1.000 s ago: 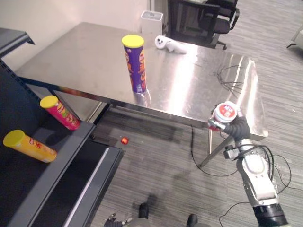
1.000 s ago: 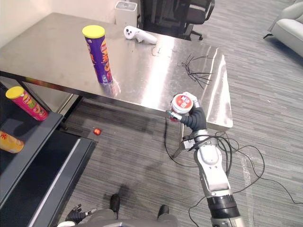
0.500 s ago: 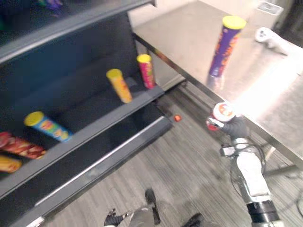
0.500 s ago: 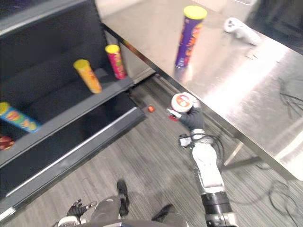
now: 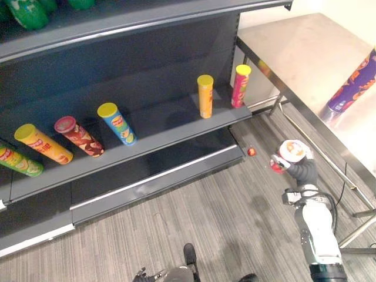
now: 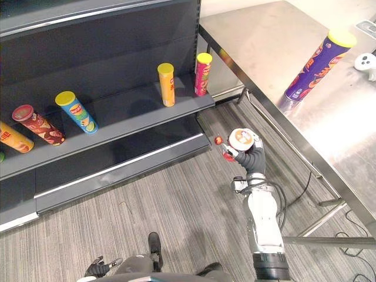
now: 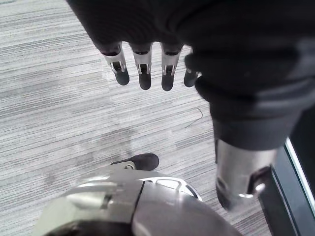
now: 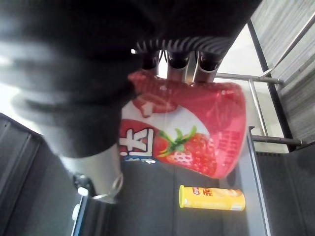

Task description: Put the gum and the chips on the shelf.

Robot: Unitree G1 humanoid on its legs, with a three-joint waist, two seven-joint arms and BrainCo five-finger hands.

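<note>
Your right hand (image 6: 254, 158), fingers curled round the gum (image 6: 241, 139), holds it raised facing the shelf (image 6: 135, 114), apparently ready for placing; your left hand (image 7: 143, 76) hangs slack-fingered.

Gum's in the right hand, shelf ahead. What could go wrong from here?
1. The right hand holds the gum tub over the floor; a slip drops it.
2. The orange can and pink can stand upright on the shelf; reaching in could topple them.
3. A small red object lies underfoot ahead.

Seven chip cans (image 5: 205, 96), one gum tub (image 5: 292, 150)
</note>
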